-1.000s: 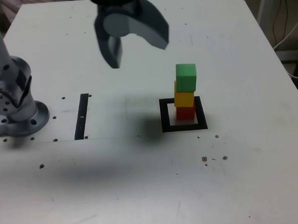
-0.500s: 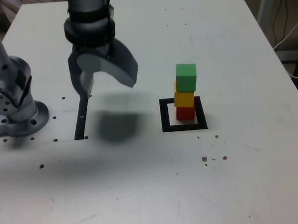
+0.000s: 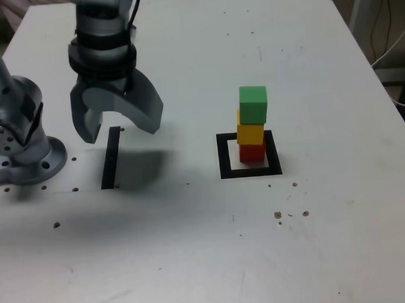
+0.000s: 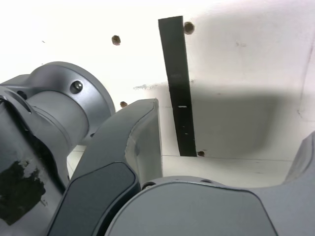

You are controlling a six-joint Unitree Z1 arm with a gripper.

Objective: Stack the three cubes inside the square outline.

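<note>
The white bench [image 3: 315, 234] carries a black square outline [image 3: 274, 154] at three o'clock, framing the red cube [image 3: 252, 153]. A black strip [image 3: 110, 158] lies toward nine.

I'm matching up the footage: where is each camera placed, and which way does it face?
Exterior view: off the arm, raised, looking down across the white table at the cube stack; the arm's base and gripper show.
Wrist view: on the wrist, looking past the gripper's jaws down at the tabletop; the base shows too.
Shared: black strip, arm's base, gripper and table.
</note>
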